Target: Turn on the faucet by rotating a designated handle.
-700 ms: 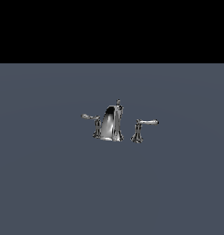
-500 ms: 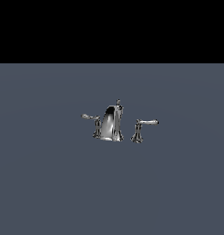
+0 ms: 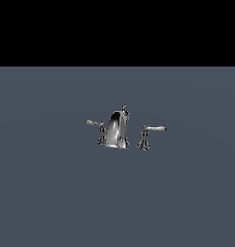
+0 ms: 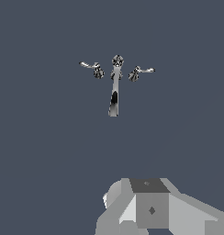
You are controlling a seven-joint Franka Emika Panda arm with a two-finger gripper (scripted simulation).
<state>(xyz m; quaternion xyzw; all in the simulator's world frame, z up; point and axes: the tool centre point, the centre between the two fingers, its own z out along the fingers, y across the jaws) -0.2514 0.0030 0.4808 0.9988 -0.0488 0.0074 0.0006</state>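
While the arm is staying out of the exterior view, a chrome faucet [image 3: 114,130] is standing alone on a plain grey-blue floor [image 3: 52,193], near the middle of that view. Flared spout body carrying a thin knob rod [image 3: 124,109] on top. Designated handle [image 3: 94,123]: thin lever with curled tip, pointing toward the exterior view's left, base plainly visible just left of the spout body. Second lever [image 3: 153,129]: sitting on a flared pedestal, pointing toward the exterior view's right. In the wrist view, grey gripper housing [image 4: 153,209] is showing well apart from the faucet; fingers unseen, so whether it is open or closed cannot be told.
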